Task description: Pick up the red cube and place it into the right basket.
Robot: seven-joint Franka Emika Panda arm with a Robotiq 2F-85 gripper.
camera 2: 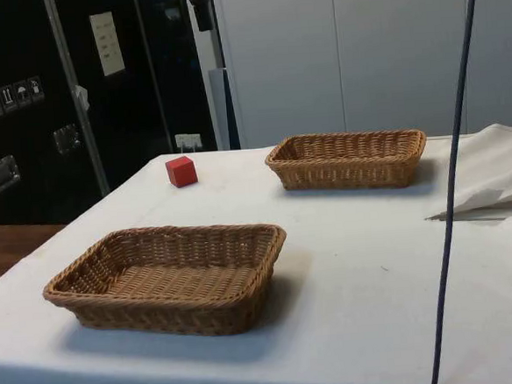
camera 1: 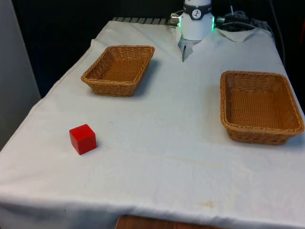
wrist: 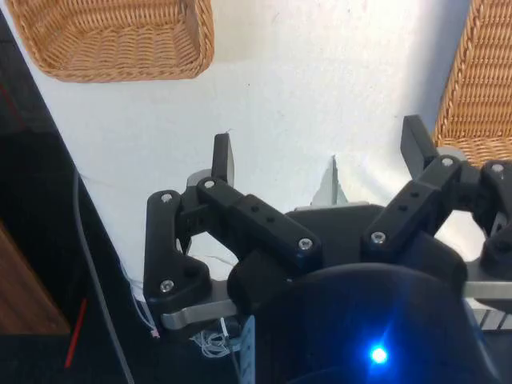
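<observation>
The red cube (camera 1: pixel 83 139) rests untouched on the cloth (camera 1: pixel 162 143) near the front view's left edge, well apart from both baskets; the gripper (wrist: pixel 316 156) is held wide apart and empty. Two alike baskets are present, so the wrong basket (camera 1: pixel 119 69) could be chosen instead of the right basket (camera 1: pixel 260 106); the cube sits turned, so a misaligned grasp could nudge it aside.

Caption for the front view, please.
Red cube sits on the white cloth near the front view's left, two empty wicker baskets beyond.
</observation>
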